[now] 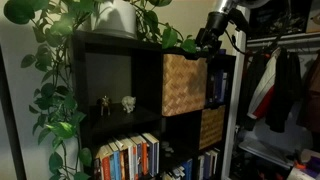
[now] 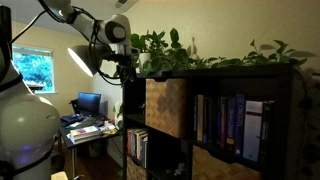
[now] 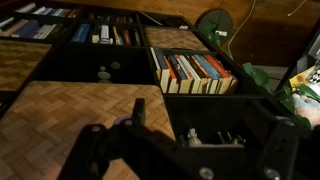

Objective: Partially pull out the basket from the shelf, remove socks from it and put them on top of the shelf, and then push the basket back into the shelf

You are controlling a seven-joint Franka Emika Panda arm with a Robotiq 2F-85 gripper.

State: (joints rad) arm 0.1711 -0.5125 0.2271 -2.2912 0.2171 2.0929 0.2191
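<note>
Gripper wide & empty nr shelf top, above basket; basket sticks out only a little from shelf front, so jaws may slip off rim or snag plant vines

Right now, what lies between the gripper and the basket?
Between gripper and basket: just open space, in an exterior view.

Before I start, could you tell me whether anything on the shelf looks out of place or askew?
Nothing stands out: the basket sits squarely in its shelf compartment, the books stand in rows, and the plant trails over the top with nothing spilled.
</note>
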